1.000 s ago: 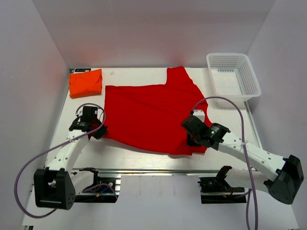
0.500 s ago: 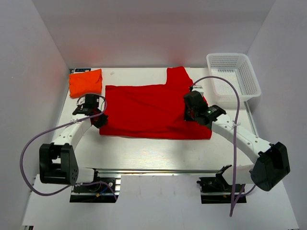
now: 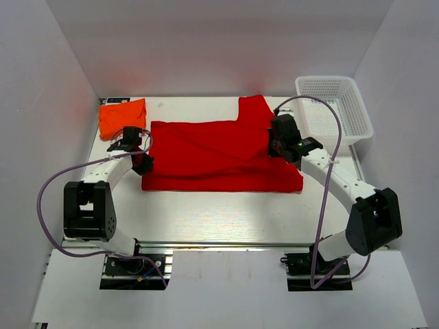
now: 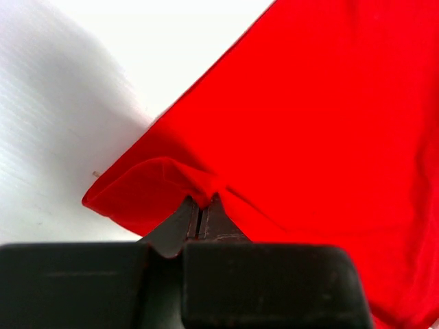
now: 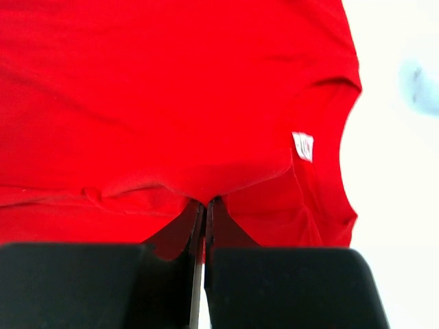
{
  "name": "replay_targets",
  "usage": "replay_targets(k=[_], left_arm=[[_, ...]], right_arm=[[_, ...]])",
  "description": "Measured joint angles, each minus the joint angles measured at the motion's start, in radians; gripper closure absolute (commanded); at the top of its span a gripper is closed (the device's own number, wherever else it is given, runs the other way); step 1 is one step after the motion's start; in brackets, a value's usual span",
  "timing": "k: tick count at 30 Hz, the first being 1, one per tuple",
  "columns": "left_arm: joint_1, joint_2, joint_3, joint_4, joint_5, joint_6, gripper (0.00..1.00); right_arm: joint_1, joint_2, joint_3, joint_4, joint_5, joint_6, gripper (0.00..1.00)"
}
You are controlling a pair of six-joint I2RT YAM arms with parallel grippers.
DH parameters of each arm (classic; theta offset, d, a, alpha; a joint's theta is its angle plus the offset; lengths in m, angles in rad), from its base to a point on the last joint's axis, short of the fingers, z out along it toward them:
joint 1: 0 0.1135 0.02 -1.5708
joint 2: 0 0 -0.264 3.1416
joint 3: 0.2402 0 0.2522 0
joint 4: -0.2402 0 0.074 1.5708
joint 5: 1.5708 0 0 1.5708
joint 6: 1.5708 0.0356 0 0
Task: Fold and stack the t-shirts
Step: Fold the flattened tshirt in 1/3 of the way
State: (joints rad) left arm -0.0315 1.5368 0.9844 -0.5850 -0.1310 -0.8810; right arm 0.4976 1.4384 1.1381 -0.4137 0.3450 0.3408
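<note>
Basket (image 3: 326,79) stands beside red t-shirt (image 3: 212,154), pinched by left claw (image 4: 202,203) and right claw (image 5: 204,204).

Plain white walls (image 3: 206,41) enclose a white table (image 3: 226,212), evenly lit.

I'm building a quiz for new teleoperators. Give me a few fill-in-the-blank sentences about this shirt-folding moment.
1. The left gripper and the right gripper are both ____ on the red t-shirt.
2. The orange t-shirt lies ____ into a compact bundle at the far left corner.
3. The white basket stands at the far ____ corner.

Missing words: shut; folded; right
</note>
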Motion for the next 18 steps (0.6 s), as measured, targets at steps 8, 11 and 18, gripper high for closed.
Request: replay_targets(k=[8, 11, 18], left_arm=[[0.001, 0.056, 0.007, 0.073, 0.002, 0.0, 1.0], [0.002, 0.115, 0.032, 0.082, 0.002, 0.0, 1.0], [0.034, 0.176, 0.076, 0.082, -0.026, -0.031, 0.01]], right_arm=[[-0.034, 0.095, 0.042, 0.071, -0.059, -0.064, 1.0], [-0.054, 0.163, 0.076, 0.083, -0.072, -0.063, 1.0], [-0.101, 0.353, 0.208, 0.073, -0.034, 0.011, 0.78]])
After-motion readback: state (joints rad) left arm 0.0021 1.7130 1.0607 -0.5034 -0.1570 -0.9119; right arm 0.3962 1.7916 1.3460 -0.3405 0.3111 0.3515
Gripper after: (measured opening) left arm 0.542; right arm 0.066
